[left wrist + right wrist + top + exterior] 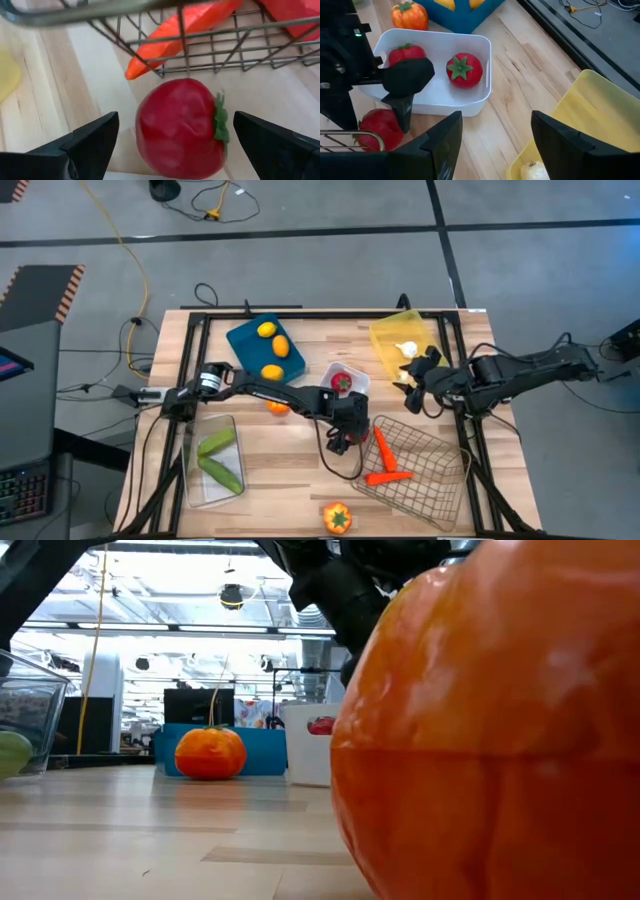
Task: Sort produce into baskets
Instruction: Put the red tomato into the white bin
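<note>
The left tool [170, 145] is hanging spread around a red tomato [180, 127] lying on the wooden surface [290, 455] mid-span, just beside the wire basket [420, 465] holding carrots [382, 450]. The right tool [495, 145] is gaping near the yellow tray [400, 340] at the far right corner.

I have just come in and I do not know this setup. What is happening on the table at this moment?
The robot is sorting toy produce into containers. The left gripper is open around a red tomato lying on the wood beside the wire basket, which holds two carrots. The right gripper waits, open, by the yellow tray with the garlic. The white tray has two tomatoes, the teal tray citrus, the clear bin cucumbers. An orange pepper is still loose.
</note>
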`<state>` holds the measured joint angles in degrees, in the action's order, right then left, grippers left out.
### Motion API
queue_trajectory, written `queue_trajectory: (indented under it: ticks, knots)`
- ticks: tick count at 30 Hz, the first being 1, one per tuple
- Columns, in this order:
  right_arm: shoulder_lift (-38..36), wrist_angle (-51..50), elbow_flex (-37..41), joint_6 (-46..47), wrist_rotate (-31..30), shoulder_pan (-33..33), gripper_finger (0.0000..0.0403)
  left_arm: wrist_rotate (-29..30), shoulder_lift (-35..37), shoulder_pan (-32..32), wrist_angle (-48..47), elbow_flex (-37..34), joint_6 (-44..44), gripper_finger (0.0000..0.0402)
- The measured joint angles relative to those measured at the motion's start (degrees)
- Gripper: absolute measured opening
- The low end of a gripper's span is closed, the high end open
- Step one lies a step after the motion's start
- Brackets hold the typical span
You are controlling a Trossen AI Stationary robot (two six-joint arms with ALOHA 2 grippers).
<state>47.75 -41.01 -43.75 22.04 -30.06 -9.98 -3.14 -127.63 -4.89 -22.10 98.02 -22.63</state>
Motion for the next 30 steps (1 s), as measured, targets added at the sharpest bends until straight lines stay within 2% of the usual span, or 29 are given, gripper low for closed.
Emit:
queue_trajectory:
  ticks: [7,12,16,24,30]
  knots:
    - [-0.14,-0.04,0.00,-0.05,0.03,-0.02,0.0265,-0.48,0.00,-0.02,-0.44,0.00,-0.68,0.0314]
    - [-3.92,0.08,0.11,-1.95,0.11,-0.02,0.0265,-1.16,-0.62,0.00,-0.34,0.07,-0.68,0.0252]
    - [-7.97,5.44,3.95,-2.85,0.17,-0.01,0.0265,-0.93,-0.70,-0.02,-0.11,0.12,-0.28,0.0218]
    - [-19.16,18.18,17.39,-3.10,3.91,1.29,0.0265,-0.91,-0.50,-0.02,-1.57,1.09,0.75,0.0201]
    - [-27.16,21.30,24.14,-3.24,7.89,3.20,0.0265,-0.94,-0.52,-0.02,-4.72,3.64,1.25,0.0200]
